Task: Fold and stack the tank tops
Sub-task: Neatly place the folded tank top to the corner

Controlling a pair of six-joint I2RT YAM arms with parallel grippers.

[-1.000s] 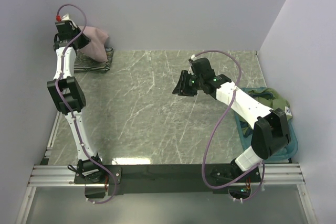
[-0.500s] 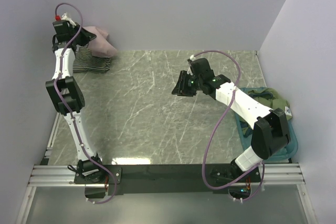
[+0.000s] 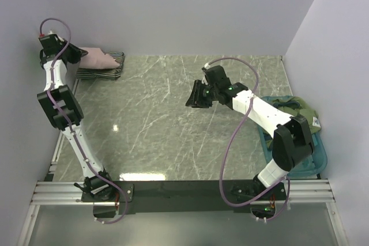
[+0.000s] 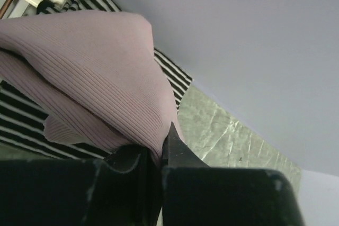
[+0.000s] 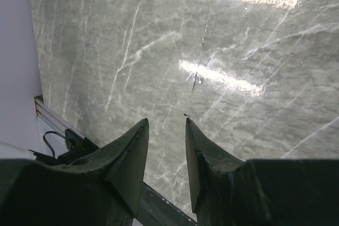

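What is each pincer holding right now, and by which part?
Left pincer: shut on the pink tank top, pinching a bunched fold at its edge. Right pincer: nothing, jaws apart over the table.

Top view high, from rear; wrist views close; all seemingly share table [image 3: 173, 113].

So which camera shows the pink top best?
The left wrist view: the pink top fills it, ribbing clear, pinched in the left gripper over the striped top. The top external view shows it only as a small far-corner bundle. The right wrist view shows only the table.
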